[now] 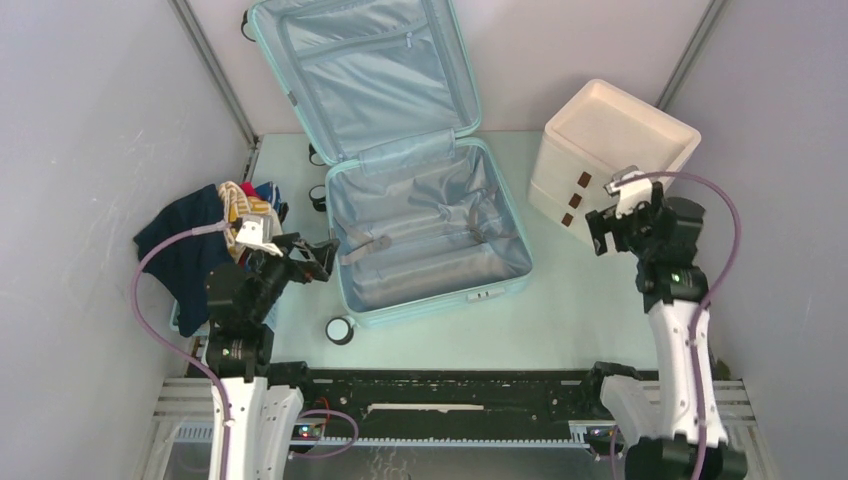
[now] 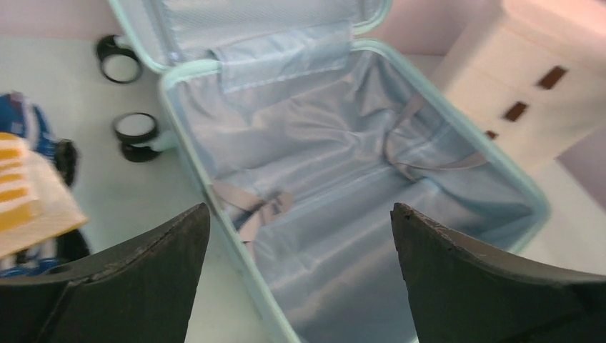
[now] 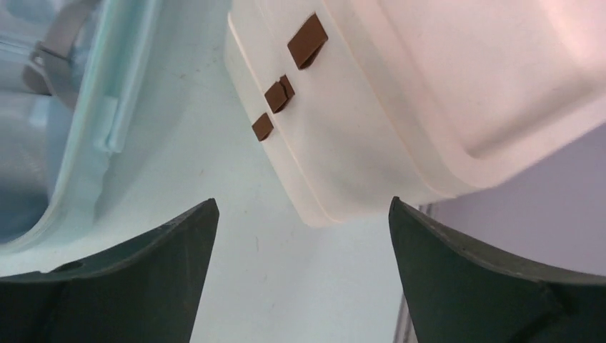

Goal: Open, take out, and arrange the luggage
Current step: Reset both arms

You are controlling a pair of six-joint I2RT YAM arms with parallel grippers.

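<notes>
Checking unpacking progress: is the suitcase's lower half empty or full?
Empty: the luggage shows only bare lining and loose straps in its lower shell; clothes lie piled outside it.

The luggage lies open, its lid raised at the back. Left of it sit a clothes pile and the left gripper; right of it, a cream box and the right gripper.

Luggage: lid top cut off at frame edge. Clothes pile: partly behind left arm; items indistinct, poss. towel.
</notes>
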